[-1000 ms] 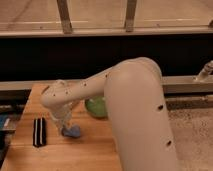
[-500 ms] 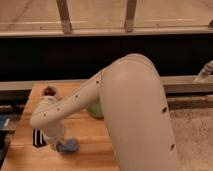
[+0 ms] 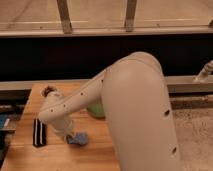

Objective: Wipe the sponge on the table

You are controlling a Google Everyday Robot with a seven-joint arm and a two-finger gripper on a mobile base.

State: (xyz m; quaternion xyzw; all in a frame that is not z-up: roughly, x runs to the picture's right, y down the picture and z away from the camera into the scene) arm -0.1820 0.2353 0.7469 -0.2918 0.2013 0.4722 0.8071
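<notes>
Gripper low over the table, right at the sponge.
The robot's own arm covers most of it, so I cannot tell how far it is open, but it grips the sponge. The sponge hangs from the fingers above the wood, just under the gripper and slightly to its right. The striped oblong lies just to the gripper's left and the green bowl behind it, both apart from the sponge.
</notes>
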